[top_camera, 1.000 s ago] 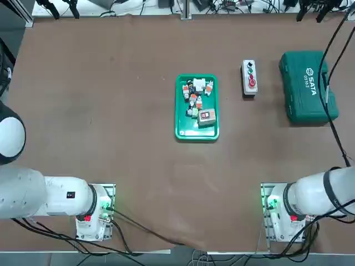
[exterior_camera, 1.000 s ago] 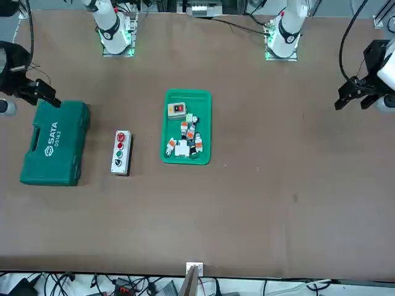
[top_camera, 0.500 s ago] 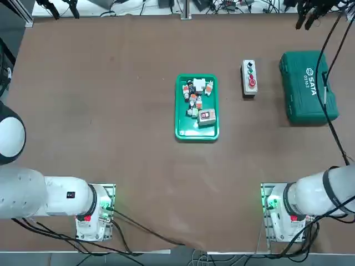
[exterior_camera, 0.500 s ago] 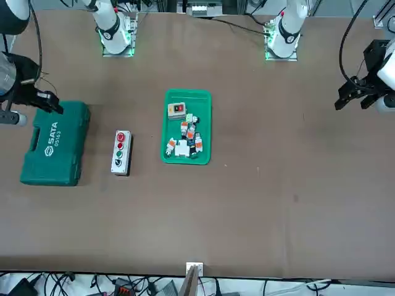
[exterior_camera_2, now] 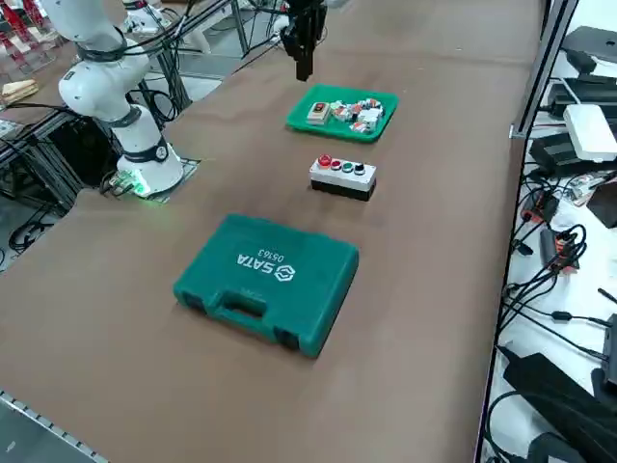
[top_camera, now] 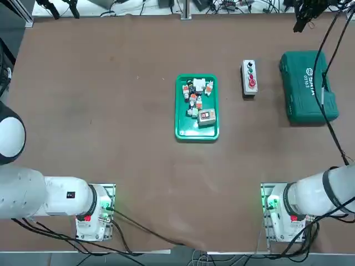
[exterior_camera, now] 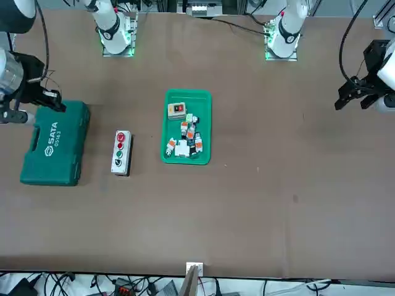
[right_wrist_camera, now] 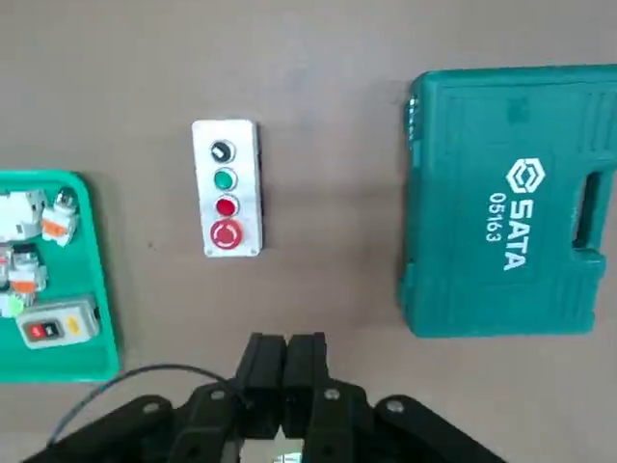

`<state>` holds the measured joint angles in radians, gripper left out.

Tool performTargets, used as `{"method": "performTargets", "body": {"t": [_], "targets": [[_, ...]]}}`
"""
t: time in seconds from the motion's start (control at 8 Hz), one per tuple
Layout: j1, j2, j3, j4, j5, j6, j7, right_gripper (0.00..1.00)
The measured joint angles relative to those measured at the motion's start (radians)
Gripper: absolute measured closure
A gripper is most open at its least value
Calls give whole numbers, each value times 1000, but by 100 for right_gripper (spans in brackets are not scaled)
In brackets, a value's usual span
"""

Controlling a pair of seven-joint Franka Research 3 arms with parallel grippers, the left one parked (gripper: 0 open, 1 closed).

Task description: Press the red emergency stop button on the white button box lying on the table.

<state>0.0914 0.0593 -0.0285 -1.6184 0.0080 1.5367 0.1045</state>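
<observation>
Right wrist view shows my right gripper (right_wrist_camera: 285, 362) with fingers pressed together, holding nothing, high above the table (right_wrist_camera: 318, 58). Nothing is done yet: the red emergency stop button (right_wrist_camera: 226, 234) sits unpressed at one end of the white button box (right_wrist_camera: 226, 189), between the green tray (right_wrist_camera: 96, 289) and the green case (right_wrist_camera: 501, 193). I must descend onto it. The case reads "SATA 05163".
</observation>
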Motion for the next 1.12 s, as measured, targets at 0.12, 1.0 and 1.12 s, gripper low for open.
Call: {"method": "performTargets", "body": {"t": [0.12,1.0,1.12], "targets": [[23,0,1,-2,0,-13,0,99],[136,68,1,-396,1,528,14,99],[138,81,1,-458,1,622,14,99]]}}
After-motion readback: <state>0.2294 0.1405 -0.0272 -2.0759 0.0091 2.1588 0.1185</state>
